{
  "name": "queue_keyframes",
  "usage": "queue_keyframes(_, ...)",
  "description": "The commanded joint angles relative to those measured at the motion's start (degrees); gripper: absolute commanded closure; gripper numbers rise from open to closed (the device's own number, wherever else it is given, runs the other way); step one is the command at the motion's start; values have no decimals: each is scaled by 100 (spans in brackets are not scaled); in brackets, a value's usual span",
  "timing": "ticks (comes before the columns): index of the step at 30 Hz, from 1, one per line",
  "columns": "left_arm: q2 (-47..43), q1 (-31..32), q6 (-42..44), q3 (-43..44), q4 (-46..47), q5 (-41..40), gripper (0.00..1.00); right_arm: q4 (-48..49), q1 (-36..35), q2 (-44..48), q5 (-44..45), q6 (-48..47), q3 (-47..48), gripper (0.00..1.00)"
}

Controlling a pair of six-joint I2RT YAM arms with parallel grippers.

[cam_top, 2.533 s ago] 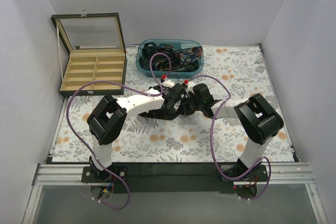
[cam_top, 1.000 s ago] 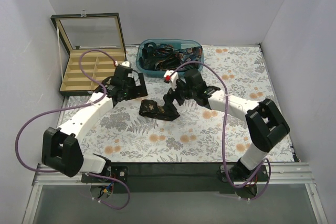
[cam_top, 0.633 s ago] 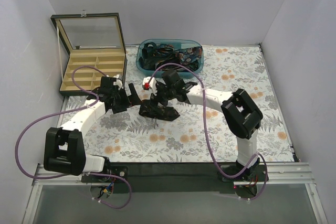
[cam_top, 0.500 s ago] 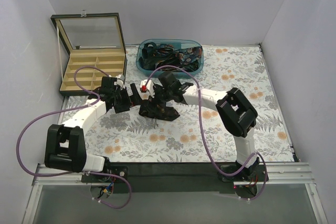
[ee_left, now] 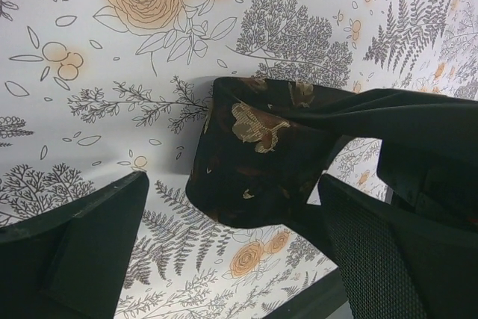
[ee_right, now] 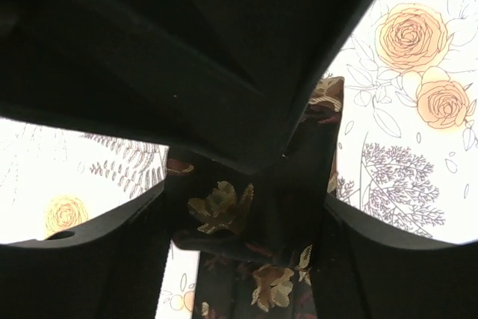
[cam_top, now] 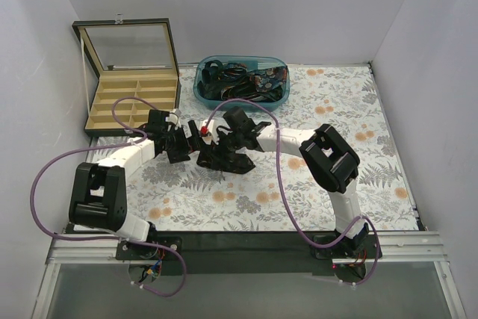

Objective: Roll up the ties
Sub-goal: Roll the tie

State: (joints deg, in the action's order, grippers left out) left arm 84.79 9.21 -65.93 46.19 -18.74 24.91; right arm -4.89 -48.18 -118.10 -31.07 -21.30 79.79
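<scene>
Well, barely started: one tie (ee_left: pixel 258 147) sits loosely bundled at centre, more ties (cam_top: pixel 239 80) in the bin (cam_top: pixel 199 89) at 12 o'clock. My left gripper (ee_left: pixel 231 184) gapes wide near it; right gripper (ee_right: pixel 243 207), can't tell.

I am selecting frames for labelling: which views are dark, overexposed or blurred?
Top external: even light, sharp, the tie only a dark lump. Left wrist: tablecloth print and tie sharp, no glare. Right wrist: tablecloth washed out to white, a close black shape blocks the upper half, tie dim.
</scene>
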Motion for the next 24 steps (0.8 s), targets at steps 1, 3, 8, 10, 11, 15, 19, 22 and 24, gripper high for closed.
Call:
queue_keyframes(1, 28, -25, -165, -14, 169, 234, 11, 610, -24, 68, -172, 293, -235, 43)
queue_keyframes(3, 72, -25, -174, -23, 195, 312, 12, 839, -24, 86, -128, 372, -428, 44)
queue_keyframes(8, 212, -33, -174, -93, 274, 515, 17, 1217, -24, 103, -13, 434, -736, 47)
queue_keyframes(10, 257, -25, -157, -119, 301, 655, 17, 1235, -7, 68, -4, 416, -745, 47)
queue_keyframes(11, 292, -25, -166, -128, 318, 691, 18, 1262, 2, 60, -13, 416, -763, 47)
queue_keyframes(15, 380, -25, -131, -190, 362, 796, 18, 1463, 37, 7, -101, 460, -920, 50)
queue_keyframes(19, 468, -25, -122, -216, 406, 858, 20, 1684, 81, -11, -154, 539, -1123, 51)
queue_keyframes(22, 547, -25, -157, -199, 442, 911, 21, 1745, 72, -46, -189, 548, -1202, 51)
queue_keyframes(24, 564, -25, -192, -207, 485, 920, 21, 1789, 81, -46, -198, 548, -1246, 51)
